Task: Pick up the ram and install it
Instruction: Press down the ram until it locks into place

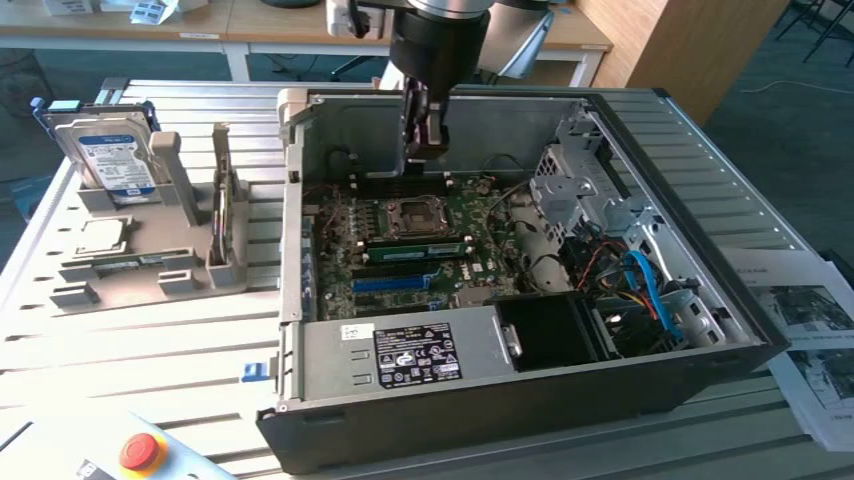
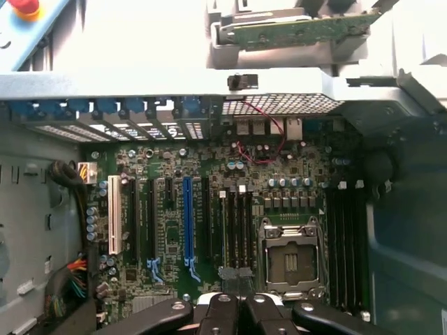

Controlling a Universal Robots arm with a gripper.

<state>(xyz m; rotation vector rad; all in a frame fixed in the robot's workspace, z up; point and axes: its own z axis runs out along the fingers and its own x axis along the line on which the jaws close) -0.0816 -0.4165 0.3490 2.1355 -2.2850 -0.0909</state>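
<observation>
Hand (image 1: 427,150) clenched on nothing, hovering inside open case (image 1: 534,405) over motherboard (image 2: 167,237). Ram (image 2: 300,29) on edge in grey rack (image 2: 279,50) outside case. Judged best: square approach, mid-length grip on board edges.

Bright daylight, washed-out top in wrist view, soft focus

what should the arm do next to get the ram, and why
Probably lift straight up out of the computer case. The gripper hangs shut over the motherboard with nothing seen in its grip, while the ram sits in its grey holder outside the case wall, so it likely has to clear that wall first.
</observation>
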